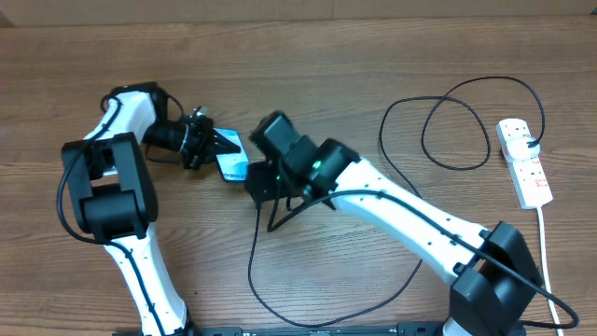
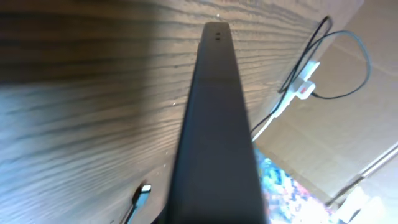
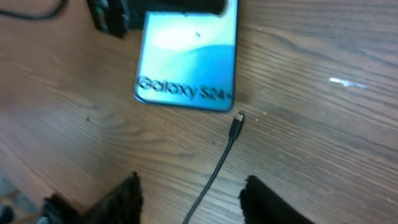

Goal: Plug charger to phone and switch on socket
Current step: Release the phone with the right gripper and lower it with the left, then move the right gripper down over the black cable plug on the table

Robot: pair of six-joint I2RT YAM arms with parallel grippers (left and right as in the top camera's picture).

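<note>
The phone (image 1: 232, 159) is held above the wooden table with its blue "Galaxy S24+" screen (image 3: 186, 62) up. My left gripper (image 1: 205, 142) is shut on its far end; in the left wrist view the phone's dark edge (image 2: 214, 124) fills the frame. The charger's black cable (image 1: 252, 271) loops across the table, and its plug tip (image 3: 237, 122) lies just short of the phone's near edge, apart from it. The tip also shows in the left wrist view (image 2: 143, 190). My right gripper (image 3: 193, 199) is open, well above the table, with the cable lying between its fingers. The socket (image 1: 524, 163) lies at the far right.
The cable's large loops (image 1: 448, 121) lie left of the socket. The socket's white lead (image 1: 546, 247) runs towards the table's front edge. The socket also shows far off in the left wrist view (image 2: 300, 87). A cardboard surface (image 2: 348, 124) lies beyond the table.
</note>
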